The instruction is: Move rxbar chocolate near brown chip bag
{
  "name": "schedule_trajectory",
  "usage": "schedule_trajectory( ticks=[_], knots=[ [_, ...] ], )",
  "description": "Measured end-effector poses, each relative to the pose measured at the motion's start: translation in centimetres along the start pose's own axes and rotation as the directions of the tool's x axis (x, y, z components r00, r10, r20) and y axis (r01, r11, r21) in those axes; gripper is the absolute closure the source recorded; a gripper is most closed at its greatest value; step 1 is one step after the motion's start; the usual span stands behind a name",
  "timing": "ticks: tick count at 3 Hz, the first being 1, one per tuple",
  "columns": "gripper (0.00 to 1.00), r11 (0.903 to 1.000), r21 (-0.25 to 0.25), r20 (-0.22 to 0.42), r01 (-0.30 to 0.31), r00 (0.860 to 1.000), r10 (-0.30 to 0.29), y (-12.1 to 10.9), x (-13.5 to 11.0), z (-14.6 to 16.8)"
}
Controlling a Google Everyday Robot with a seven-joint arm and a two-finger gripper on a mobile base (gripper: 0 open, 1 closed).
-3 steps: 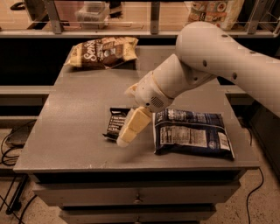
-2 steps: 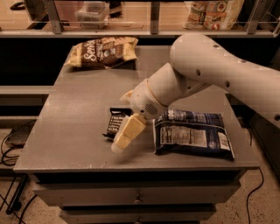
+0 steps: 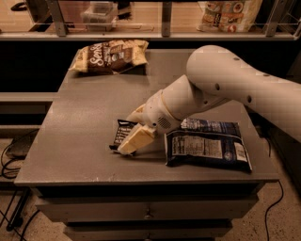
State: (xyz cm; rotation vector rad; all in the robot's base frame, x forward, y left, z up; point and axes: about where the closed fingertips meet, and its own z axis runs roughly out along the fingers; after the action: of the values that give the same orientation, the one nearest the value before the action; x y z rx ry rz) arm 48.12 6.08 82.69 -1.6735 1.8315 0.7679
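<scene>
The rxbar chocolate [image 3: 121, 132] is a small flat black wrapper with white text, lying on the grey table near its front middle. My gripper [image 3: 133, 142] points down and to the left, right over the bar's right part and hiding it. The brown chip bag [image 3: 111, 55] with white lettering lies at the table's far left, well apart from the bar and the gripper.
A dark blue bag with a white label [image 3: 207, 148] lies just right of the gripper, under my arm [image 3: 225, 84]. The grey table [image 3: 80, 117] has drawers below its front edge. A shelf with packages [image 3: 230, 14] stands behind. Cables lie on the floor at left.
My gripper has lowered and shifted slightly left onto the rxbar chocolate. The bar has shifted slightly toward the front; both bags have stayed in place.
</scene>
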Motion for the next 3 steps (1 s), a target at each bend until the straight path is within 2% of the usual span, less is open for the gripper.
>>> schedule_trajectory(
  ticks=[2,3],
  knots=[
    [0.87,0.9972,0.073,0.028,0.018,0.999,-0.02,-1.5,-1.1,-2.6],
    [1.0,0.9926,0.118,0.039,0.028,0.999,-0.033,-3.8,-2.3,-4.5]
  ],
)
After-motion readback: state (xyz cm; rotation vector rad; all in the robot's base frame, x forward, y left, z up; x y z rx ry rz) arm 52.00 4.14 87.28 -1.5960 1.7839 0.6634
